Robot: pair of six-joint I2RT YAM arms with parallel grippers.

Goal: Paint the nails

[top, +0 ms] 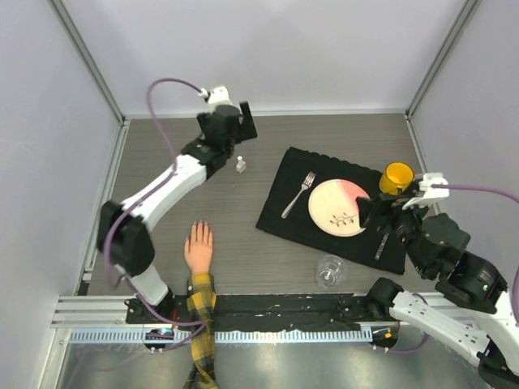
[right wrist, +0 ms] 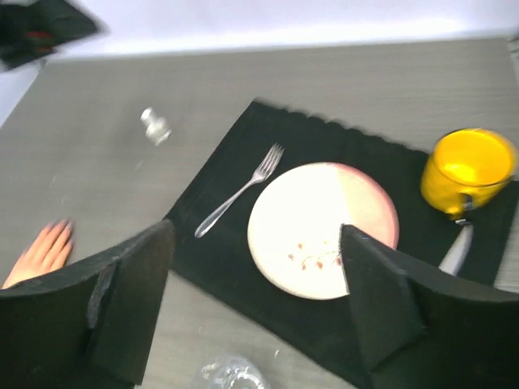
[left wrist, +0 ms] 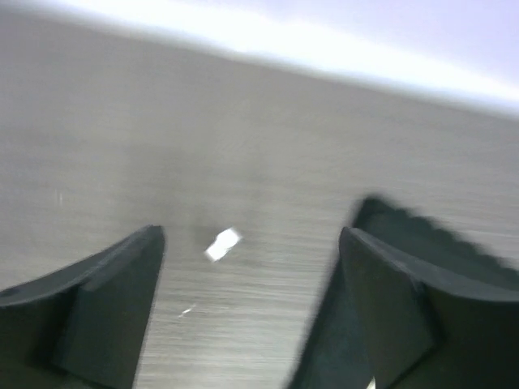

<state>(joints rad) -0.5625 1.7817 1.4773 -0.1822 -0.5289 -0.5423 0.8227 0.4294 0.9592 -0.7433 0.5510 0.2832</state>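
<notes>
The fake hand [top: 199, 247] lies palm down near the table's front left, its plaid sleeve [top: 201, 312] running off the near edge. It also shows at the left edge of the right wrist view, as the hand [right wrist: 42, 253]. Its nails are too small to make out. A small clear bottle [top: 241, 164] with a pale cap stands behind the hand, seen blurred as the bottle [right wrist: 154, 126]. My left gripper [top: 235, 123] hovers at the back of the table beyond the bottle, open and empty [left wrist: 251, 243]. My right gripper [top: 365, 212] hangs open over the plate's right side, holding nothing [right wrist: 255, 235].
A black placemat [top: 280, 211] carries a fork [top: 298, 194], a cream and pink plate [top: 336, 207], a yellow cup [top: 396, 177] and a knife [top: 383, 245]. A clear glass [top: 330, 270] stands just in front of the mat. The small white speck [left wrist: 223, 244] in the left wrist view is the bottle.
</notes>
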